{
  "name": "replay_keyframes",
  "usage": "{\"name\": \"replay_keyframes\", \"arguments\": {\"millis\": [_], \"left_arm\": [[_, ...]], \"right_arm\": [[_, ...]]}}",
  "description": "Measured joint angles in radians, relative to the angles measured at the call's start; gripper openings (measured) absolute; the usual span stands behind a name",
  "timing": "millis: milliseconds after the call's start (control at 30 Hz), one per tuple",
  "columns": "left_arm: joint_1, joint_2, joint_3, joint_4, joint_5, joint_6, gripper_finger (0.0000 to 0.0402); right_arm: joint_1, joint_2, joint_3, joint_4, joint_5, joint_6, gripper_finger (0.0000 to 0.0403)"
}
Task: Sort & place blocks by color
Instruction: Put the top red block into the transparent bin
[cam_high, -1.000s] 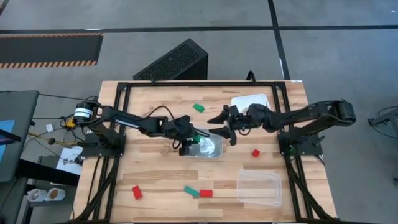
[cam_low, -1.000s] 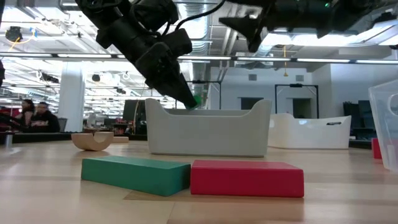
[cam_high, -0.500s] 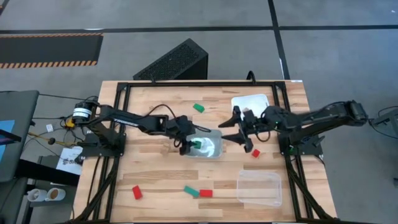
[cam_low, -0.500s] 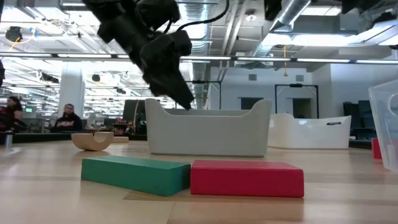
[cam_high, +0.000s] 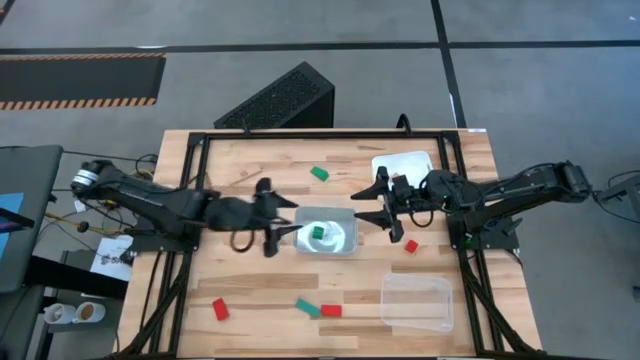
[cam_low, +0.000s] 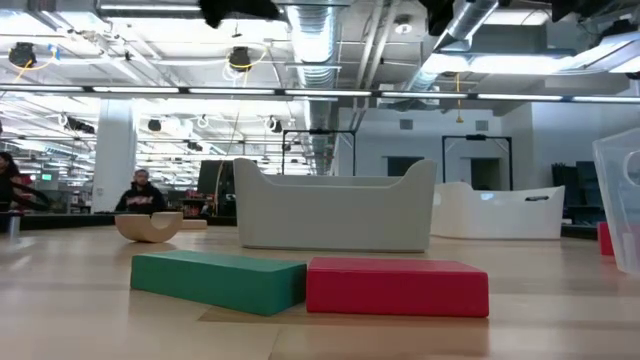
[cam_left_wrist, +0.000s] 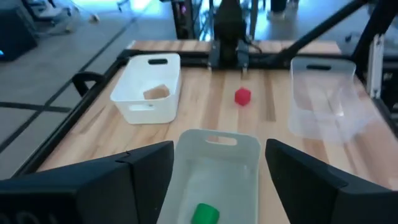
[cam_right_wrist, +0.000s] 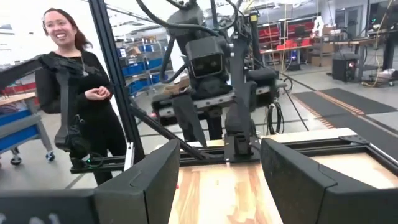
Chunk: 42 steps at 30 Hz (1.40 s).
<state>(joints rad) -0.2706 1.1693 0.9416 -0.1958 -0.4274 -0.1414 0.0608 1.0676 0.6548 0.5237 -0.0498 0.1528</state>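
Since half a second ago the left pincer (cam_high: 283, 231) has drawn back toward the frame's left, out of the grey tray (cam_high: 343, 243) at the middle of the tabletop (cam_high: 250, 290), and a green block (cam_high: 319, 232) now lies loose inside that tray. Its fingers are spread wide, empty, just left of the tray's rim. The right pincer (cam_high: 380, 202) sits right of the tray much as before, fingers also spread and holding nothing.

Small flat blocks dot the wood: a green one (cam_high: 319, 173) above the tray, a red cube (cam_high: 411, 245) to its right, a red piece (cam_high: 220, 309) at lower left, and a green slab (cam_high: 308, 308) touching a red slab (cam_high: 331, 310) near the bottom edge. A white bin (cam_high: 385, 160) stands at upper right, a clear bin (cam_high: 416, 302) at lower right.

From the left wrist, the rounded green block (cam_left_wrist: 204, 214) shows on the tray floor, and a light wooden piece (cam_left_wrist: 157, 93) rests inside the white bin, which the overhead picture does not reveal. At tabletop height the green slab (cam_low: 218, 280) and red slab (cam_low: 396, 287) lie end to end, with an arched wooden block (cam_low: 149, 226) behind them at left. Beyond the table, the right wrist camera catches a person (cam_right_wrist: 84, 106) in dark clothing.
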Motion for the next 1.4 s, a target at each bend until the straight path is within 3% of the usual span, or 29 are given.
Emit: {"name": "replay_keyframes", "arguments": {"millis": [133,400,567,933,1133,1400], "left_arm": [[-0.071,-0.099,-0.152,0.164,-0.054,-0.029,0.0221],[-0.104,-0.214,-0.457,0.627,-0.027,-0.056,0.0208],[-0.105,-0.247,-0.583,0.838,-0.025,-0.063,0.0208],[-0.105,-0.322,-0.609,0.861,-0.030,-0.051,0.0208],[-0.108,-0.382,-0.609,0.859,0.058,-0.066,0.0208],[-0.133,-0.499,-0.610,0.782,0.029,-0.014,0.0208]], "right_arm": [[-0.018,0.000,0.000,0.008,0.000,-0.004,0.0245],[-0.064,0.012,0.000,0.034,0.029,-0.004,0.0245],[-0.093,0.068,0.000,0.081,0.030,-0.004,0.0245],[-0.129,0.194,0.061,0.063,0.026,-0.003,0.0245],[-0.128,0.198,0.085,0.030,0.024,-0.003,0.0245],[-0.119,0.202,0.085,0.031,0.025,-0.003,0.0245]]}}
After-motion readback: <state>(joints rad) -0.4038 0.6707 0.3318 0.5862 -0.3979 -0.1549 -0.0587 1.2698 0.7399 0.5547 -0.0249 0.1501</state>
